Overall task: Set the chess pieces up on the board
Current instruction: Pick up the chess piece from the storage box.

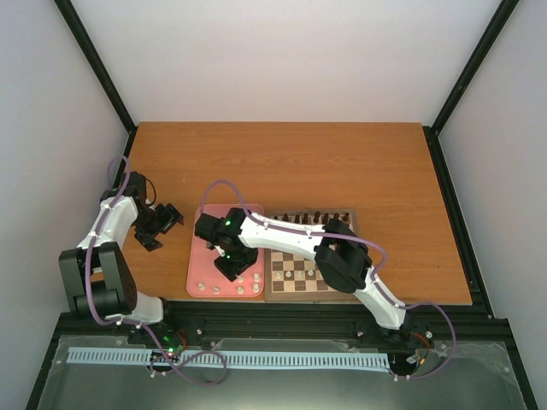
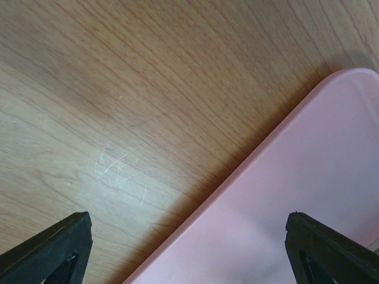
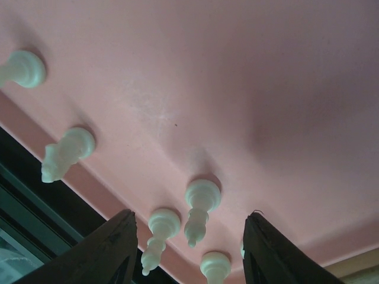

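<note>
The board (image 1: 301,257) lies right of centre, with dark pieces (image 1: 312,218) along its far row and a few white chess pieces (image 1: 292,275) on its near squares. Several more white chess pieces (image 1: 227,289) stand along the near edge of a pink tray (image 1: 224,212). My right gripper (image 1: 232,266) hovers low over that row. In the right wrist view it (image 3: 188,251) is open, its fingers (image 3: 103,248) straddling three upright white pieces (image 3: 201,204) without touching them. My left gripper (image 1: 165,227) hangs open and empty left of the tray, over the bare table.
The wooden table (image 2: 118,89) stretches far behind the board and the tray. Two more white pieces (image 3: 65,152) stand farther along the tray's edge. A black frame rail (image 1: 282,312) runs along the near table edge, close to the tray's front rim.
</note>
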Robot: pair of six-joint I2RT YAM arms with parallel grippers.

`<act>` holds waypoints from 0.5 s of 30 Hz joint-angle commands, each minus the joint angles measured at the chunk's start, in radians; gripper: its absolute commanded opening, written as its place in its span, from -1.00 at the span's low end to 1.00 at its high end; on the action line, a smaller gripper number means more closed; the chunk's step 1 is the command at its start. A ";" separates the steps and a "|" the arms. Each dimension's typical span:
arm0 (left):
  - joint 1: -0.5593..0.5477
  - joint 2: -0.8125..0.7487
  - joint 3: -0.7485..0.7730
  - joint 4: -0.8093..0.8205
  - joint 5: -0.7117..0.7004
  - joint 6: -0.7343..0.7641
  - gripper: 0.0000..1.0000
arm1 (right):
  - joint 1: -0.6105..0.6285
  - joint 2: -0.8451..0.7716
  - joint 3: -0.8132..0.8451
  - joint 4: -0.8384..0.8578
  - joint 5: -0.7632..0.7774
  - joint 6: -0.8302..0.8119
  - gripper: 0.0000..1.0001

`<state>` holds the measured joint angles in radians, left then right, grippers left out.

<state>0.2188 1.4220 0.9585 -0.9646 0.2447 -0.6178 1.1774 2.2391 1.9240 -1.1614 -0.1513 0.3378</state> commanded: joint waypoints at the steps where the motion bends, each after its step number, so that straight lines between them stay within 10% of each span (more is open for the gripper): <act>1: 0.002 -0.020 0.003 0.010 0.010 -0.011 1.00 | 0.000 0.007 -0.020 -0.020 -0.021 0.007 -0.05; 15: 0.001 -0.027 -0.007 0.011 0.008 -0.010 1.00 | -0.001 0.030 -0.042 -0.014 -0.057 -0.005 -0.27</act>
<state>0.2188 1.4197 0.9546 -0.9638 0.2443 -0.6178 1.1774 2.2524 1.8931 -1.1690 -0.1989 0.3367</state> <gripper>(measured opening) 0.998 0.370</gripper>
